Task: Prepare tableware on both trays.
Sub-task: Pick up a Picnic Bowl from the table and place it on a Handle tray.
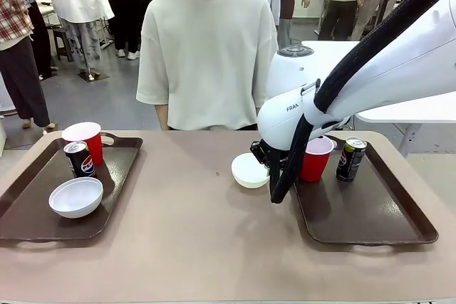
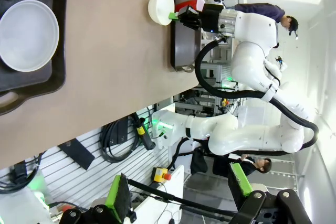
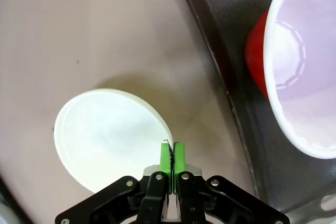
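Nearest the front camera, the left tray (image 1: 43,208) already carries a bowl (image 1: 75,197), a can (image 1: 80,159) and a red cup (image 1: 85,140), so that side looks finished. In the left wrist view, the left fingers (image 2: 239,178) stand wide apart, holding nothing, high above the desk (image 1: 185,226).

Moving right, the second bowl (image 1: 249,170) is between the trays, just beside the right tray's left edge. In the right wrist view the right fingers (image 3: 171,160) are pinched together on its rim, green pads nearly meeting. I cannot tell whether the bowl sits on the desk or is lifted slightly; the shadow under it hints at a small gap.

Farther right, the right tray (image 1: 370,218) holds a cup (image 1: 315,158) and a can (image 1: 351,159) at its far end, with its near half bare.

So the step in hand appears to be carrying the last bowl onto the right tray. The next move calls for lifting it over the raised rim, shifting right clear of the cup, and setting it down on the bare part.

The arm's cable and wrist hide the right fingers in the front view, and the right tray's far-left corner is covered too.
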